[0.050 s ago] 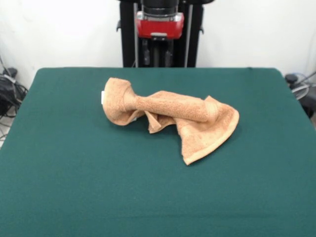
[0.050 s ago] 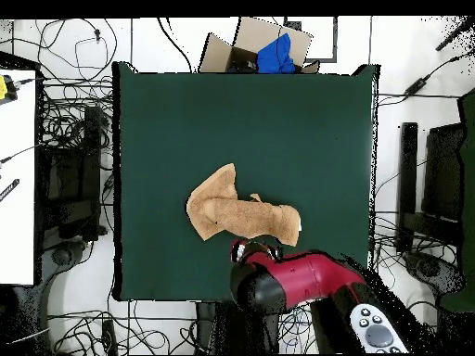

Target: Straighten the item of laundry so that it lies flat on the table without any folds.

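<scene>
The item of laundry [image 1: 168,116], a light-orange towel, lies bunched near the middle of the table [image 1: 74,187]. Its left part is twisted into a thick roll. Its right part fans out into a folded flap with a hemmed edge toward the front. A small white tag [image 1: 102,97] shows at the roll's left end. From overhead the towel [image 2: 239,215] sits on the green table [image 2: 186,120], just above the red arm [image 2: 297,278]. The gripper [image 2: 255,250] hangs at the arm's end, close to the towel's lower edge. It is apart from the cloth in the front view [image 1: 159,35].
A cardboard box [image 2: 237,42] holding something blue [image 2: 276,54] stands past the table's top edge in the overhead view. Cables cover the floor all around. A white surface [image 2: 17,185] sits at the left, and a grey controller [image 2: 376,332] at the bottom right.
</scene>
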Motion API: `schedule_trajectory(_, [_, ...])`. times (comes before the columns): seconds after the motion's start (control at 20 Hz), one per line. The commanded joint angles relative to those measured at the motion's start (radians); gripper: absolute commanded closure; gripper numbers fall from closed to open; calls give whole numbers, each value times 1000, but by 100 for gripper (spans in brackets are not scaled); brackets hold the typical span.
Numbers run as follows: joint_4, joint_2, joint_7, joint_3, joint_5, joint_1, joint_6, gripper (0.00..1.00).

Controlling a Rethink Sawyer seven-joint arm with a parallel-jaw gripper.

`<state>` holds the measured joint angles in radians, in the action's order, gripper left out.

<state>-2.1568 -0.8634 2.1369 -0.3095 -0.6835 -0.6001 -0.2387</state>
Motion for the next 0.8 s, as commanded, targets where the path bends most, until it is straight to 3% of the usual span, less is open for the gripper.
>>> schedule_trajectory(0.05, [156,80,265,209,34,142,49,0])
schedule_trajectory(0.45, [205,159,269,324,106,233,149,0])
schedule_trajectory(0.8, [177,90,213,339,206,260,102,0])
